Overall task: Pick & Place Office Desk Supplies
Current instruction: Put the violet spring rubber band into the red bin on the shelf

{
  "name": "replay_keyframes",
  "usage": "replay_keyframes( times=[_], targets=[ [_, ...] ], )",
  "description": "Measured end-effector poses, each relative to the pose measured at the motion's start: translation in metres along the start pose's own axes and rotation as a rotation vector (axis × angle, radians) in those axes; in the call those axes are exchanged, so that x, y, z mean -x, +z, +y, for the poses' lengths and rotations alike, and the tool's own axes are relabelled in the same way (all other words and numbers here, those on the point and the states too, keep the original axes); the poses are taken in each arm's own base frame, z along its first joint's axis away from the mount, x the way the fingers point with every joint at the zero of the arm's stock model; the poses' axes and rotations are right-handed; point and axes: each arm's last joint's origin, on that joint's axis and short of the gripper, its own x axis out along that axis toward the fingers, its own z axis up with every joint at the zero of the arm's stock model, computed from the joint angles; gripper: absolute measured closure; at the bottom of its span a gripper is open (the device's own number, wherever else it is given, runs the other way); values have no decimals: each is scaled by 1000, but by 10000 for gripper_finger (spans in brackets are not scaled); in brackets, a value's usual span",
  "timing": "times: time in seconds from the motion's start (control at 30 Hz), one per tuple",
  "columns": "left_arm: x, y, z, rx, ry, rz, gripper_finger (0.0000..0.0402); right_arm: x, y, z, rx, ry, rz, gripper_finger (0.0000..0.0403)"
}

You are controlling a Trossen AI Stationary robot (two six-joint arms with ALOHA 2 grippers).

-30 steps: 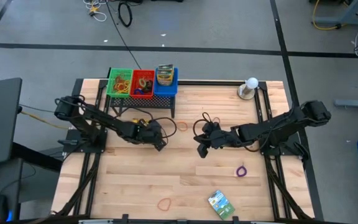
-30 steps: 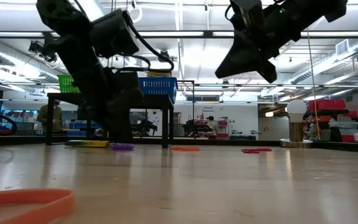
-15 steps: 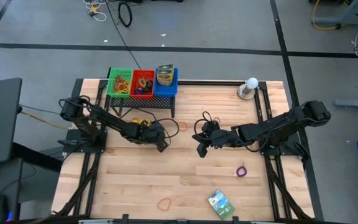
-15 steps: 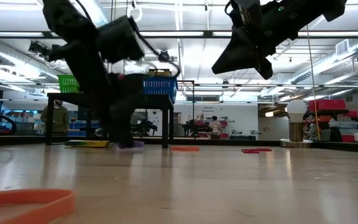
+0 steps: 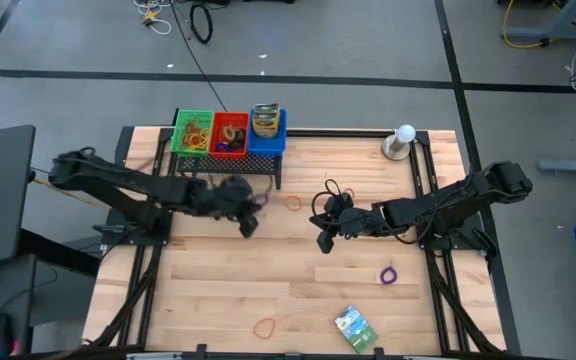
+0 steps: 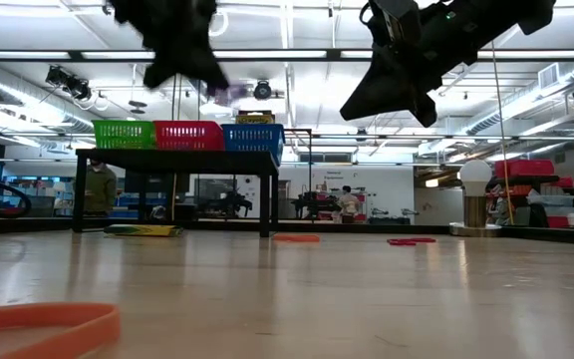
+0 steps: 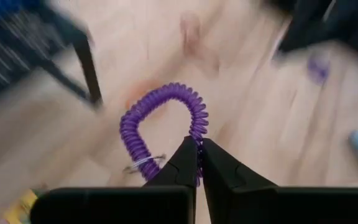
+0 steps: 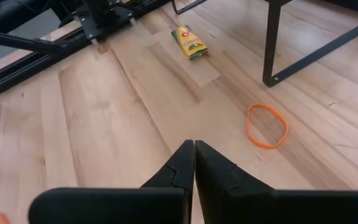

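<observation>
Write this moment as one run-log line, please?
left claw: shut on purple coil band, lifted off table | right claw: shut, empty, above table | orange band: on table

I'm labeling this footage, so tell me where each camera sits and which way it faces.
High view: overhead, straight down; both arms, colored bins.
Low view: tabletop level, facing the room; both arms overhead.
Left wrist view: past shut left gripper holding purple coil band.
Right wrist view: past shut right gripper, toward crayon box.
Shared: orange band.
</observation>
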Motion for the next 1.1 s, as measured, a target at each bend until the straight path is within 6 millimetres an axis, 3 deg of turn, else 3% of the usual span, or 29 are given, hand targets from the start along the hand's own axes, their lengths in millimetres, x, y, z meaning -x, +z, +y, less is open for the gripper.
replay_keyframes(
  times=[0.2, 0.33, 0.67, 0.93, 1.1],
  targets=[
    [50, 56, 27, 167, 168, -191, 390, 0, 0, 0, 0, -2, -1, 383],
    [63, 83, 56, 198, 307, -234, 389, -1, 1, -2, -4, -9, -4, 383],
    [33, 104, 133, 246, 448, -94, 388, -2, 3, -5, -11, -22, -9, 383],
    [9, 104, 164, 272, 487, 11, 388, -2, 3, -5, -11, -21, -10, 383],
    [4, 104, 177, 341, 523, 18, 377, -2, 3, -5, 0, -21, -10, 383]
  ],
)
